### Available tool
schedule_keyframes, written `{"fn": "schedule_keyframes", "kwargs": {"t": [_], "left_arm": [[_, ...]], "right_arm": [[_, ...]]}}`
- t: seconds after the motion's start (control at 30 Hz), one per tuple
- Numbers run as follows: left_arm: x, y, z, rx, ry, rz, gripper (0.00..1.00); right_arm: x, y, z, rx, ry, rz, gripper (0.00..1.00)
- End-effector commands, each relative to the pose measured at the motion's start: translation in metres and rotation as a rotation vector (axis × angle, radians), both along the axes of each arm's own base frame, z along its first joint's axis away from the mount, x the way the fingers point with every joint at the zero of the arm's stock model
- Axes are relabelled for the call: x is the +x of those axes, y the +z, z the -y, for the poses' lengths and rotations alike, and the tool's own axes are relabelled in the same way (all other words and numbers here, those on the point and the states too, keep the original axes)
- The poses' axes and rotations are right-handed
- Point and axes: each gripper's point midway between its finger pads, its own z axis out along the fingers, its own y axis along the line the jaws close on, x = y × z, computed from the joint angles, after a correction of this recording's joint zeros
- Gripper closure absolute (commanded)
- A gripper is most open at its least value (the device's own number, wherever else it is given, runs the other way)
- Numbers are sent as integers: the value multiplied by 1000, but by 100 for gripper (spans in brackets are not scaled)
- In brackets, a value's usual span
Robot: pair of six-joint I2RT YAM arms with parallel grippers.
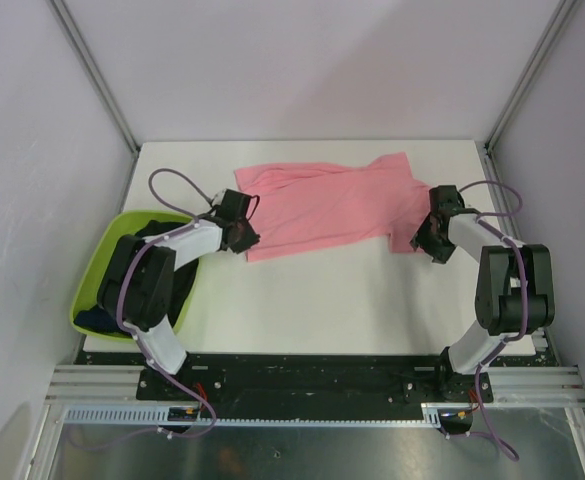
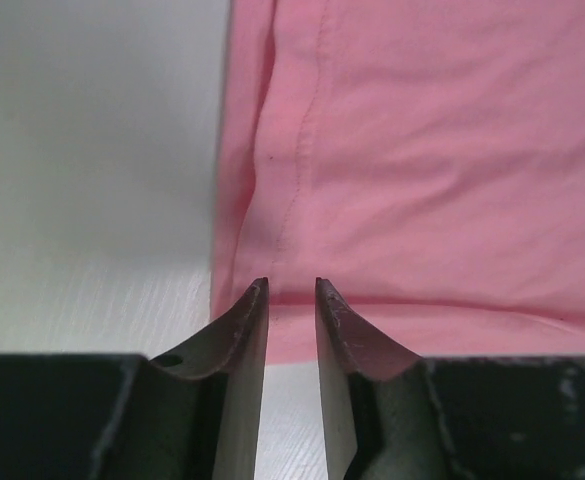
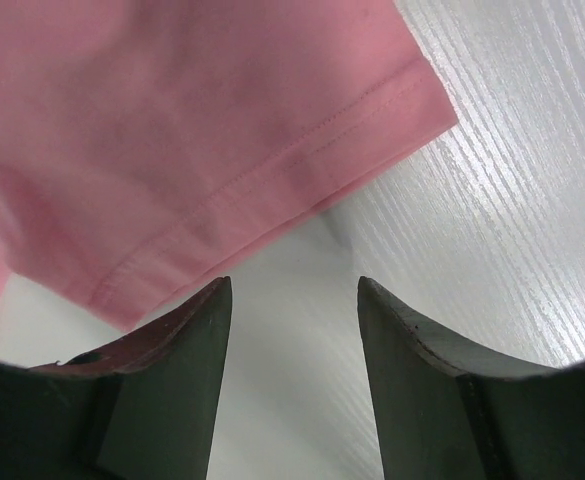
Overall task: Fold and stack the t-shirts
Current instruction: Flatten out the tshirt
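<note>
The salmon-pink t-shirt lies spread out on the white table, toward the back. My left gripper is at the shirt's near-left corner. In the left wrist view its jaws stand a narrow gap apart with the tips over the pink hem, and nothing is pinched. My right gripper is at the shirt's right edge. In the right wrist view it is about half open over bare table, just off the sleeve hem. Dark navy-black t-shirts lie bunched in the tub.
The lime-green plastic tub sits at the table's left edge, partly under the left arm. Grey walls and metal frame posts close in the back and sides. The arm bases stand at the near edge.
</note>
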Motion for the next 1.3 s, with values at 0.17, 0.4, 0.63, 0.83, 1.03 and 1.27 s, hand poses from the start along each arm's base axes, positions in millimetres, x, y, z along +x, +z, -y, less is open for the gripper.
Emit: {"fn": "schedule_keyframes", "kwargs": {"t": [0.17,0.4,0.63,0.83,1.03,1.27], "left_arm": [[3,-5,-2,20,0,-26,72],[-10,-9,-10,51,-1,-56,72],[-14,-9,-15,79,-10,-64,67],[-7,-10,-11,79,-21,-66,76],[-1,6,-8,68,-36,-24,98],[-16,19,-21,75,-4,8,100]], "right_arm": [[17,17,8,-21,-16,63,42],[21,18,10,-17,-23,66,42],[26,17,9,-13,-22,67,42],[41,21,9,-11,-29,98,42],[66,29,29,-30,-78,154,41],[93,30,60,-50,-130,206,39]]}}
